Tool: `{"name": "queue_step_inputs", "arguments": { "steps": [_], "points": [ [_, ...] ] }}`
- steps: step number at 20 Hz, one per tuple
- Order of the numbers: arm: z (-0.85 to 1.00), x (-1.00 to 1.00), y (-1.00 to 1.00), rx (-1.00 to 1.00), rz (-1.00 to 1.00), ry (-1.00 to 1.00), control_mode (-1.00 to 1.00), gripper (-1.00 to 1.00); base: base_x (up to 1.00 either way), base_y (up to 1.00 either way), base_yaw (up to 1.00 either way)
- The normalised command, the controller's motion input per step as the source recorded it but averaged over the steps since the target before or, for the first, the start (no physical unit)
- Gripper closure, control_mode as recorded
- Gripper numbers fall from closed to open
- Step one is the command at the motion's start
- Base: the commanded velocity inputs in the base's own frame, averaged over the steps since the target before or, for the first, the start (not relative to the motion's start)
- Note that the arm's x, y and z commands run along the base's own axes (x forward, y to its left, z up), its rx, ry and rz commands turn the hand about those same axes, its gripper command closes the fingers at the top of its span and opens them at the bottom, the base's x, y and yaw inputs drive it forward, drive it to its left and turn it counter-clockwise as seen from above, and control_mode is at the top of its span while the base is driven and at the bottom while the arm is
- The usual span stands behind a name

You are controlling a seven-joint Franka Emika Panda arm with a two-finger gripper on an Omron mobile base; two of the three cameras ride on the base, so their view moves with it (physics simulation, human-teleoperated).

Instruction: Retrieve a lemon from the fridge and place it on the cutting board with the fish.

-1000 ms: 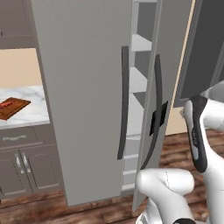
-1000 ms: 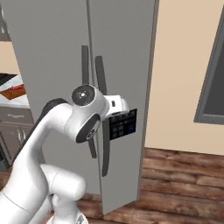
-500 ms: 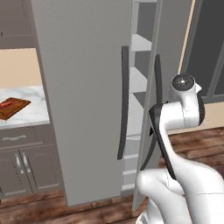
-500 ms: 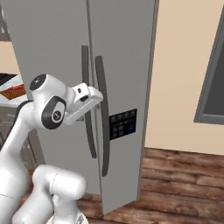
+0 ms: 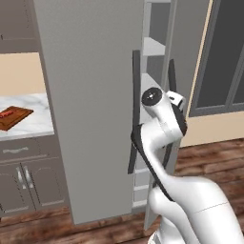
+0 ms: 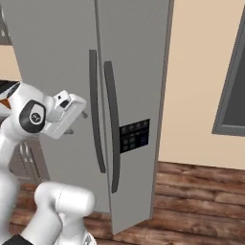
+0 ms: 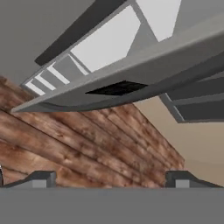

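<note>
OK, far left: cutting board [image 5: 13,117] sits on the marble table [image 5: 33,125] with the fish [image 5: 5,114] on it, well apart from the fridge [image 5: 90,95]. No lemon spotted yet; presumably on the shelves [image 5: 153,46] behind the right door [image 5: 86,105], which stands partly ajar. End effector [image 6: 82,114] is spread wide, holding nothing, just beside the right door's dark handle [image 6: 95,119]. My read: the step in hand is getting that door wide enough. Hook behind its free edge or handle and sweep right along the hinge arc, not straight back. Obstacles: the ajar door itself blocks the reach; the left door looks closed.
</note>
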Motion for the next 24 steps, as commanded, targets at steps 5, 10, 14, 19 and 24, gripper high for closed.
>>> {"name": "queue_step_inputs", "arguments": {
  "steps": [5,10,14,19,24],
  "points": [
    [-0.24,0.4,0.69,-0.03,0.08,0.01,-1.0,-1.0,0.0,0.0,0.0],
    [-0.13,0.32,0.01,0.0,0.01,0.02,-1.0,-1.0,0.0,0.0,0.0],
    [-0.12,0.18,-0.24,0.0,0.0,0.05,-1.0,-1.0,0.0,0.0,0.0],
    [-0.16,0.28,-0.27,0.0,0.0,0.03,-1.0,-1.0,0.0,0.0,0.0],
    [-0.3,0.51,-0.13,0.0,0.06,0.0,-1.0,-1.0,0.0,0.0,0.0]
  ]
}}
